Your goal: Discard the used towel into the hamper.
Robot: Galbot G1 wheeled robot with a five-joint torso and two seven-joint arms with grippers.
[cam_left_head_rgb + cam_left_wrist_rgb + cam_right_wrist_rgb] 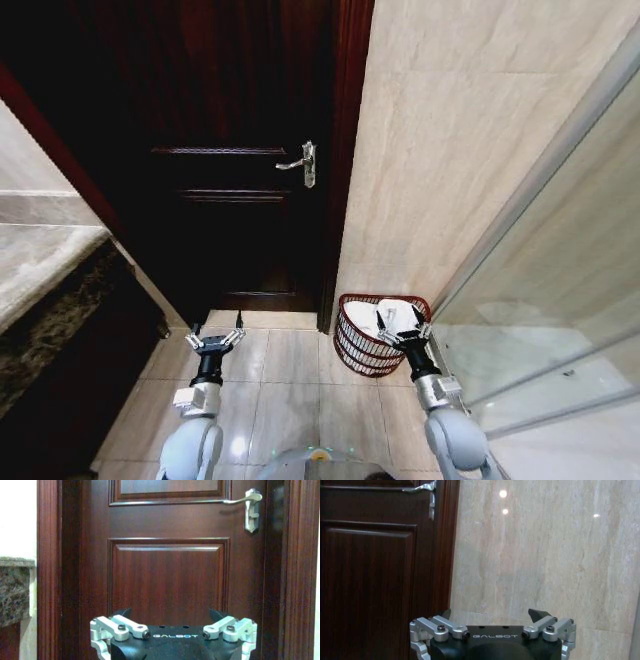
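On the tiled floor, the left gripper hovers spread wide and empty; the right gripper hangs wide over the hamper, a white towel inside. Beyond, a closed dark door with lever handle.

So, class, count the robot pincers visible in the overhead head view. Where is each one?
2. The left pincer hangs open above the floor tiles before the dark door; the right pincer is open over the hamper, which holds white cloth.

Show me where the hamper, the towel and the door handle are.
hamper (pixel 352 352): head view, red slatted side wall.
towel (pixel 395 312): head view, white cloth inside.
door handle (pixel 296 164): head view, silver lever.
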